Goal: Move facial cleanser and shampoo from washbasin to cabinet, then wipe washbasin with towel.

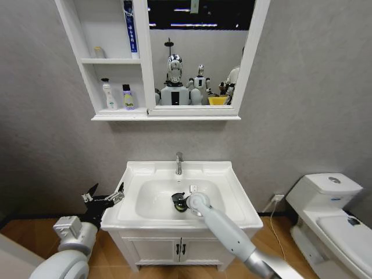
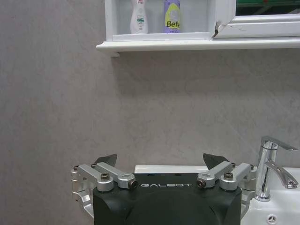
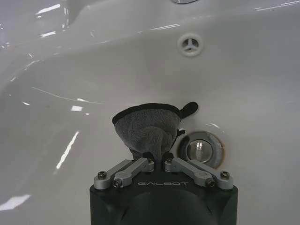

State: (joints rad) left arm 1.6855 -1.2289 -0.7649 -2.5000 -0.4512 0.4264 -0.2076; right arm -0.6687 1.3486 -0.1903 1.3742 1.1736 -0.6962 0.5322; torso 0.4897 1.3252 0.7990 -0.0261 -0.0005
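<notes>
The right hand (image 3: 158, 158) pinches the dark grey towel (image 3: 147, 129), bunched against the washbasin (image 1: 232, 185) bowl just ahead of its fingertips; the drain (image 3: 202, 149) lies beside them, partly hidden. The left hand (image 2: 160, 164) is spread, empty, beside the basin's left edge. Two bottles (image 2: 154, 16), tops cut off, stand in the cabinet (image 1: 87, 64).

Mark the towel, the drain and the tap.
towel (image 3: 147, 129), right wrist view, middle of the bunched cloth.
drain (image 3: 202, 149), right wrist view, metal centre.
tap (image 1: 179, 163), head view, upright body.
</notes>
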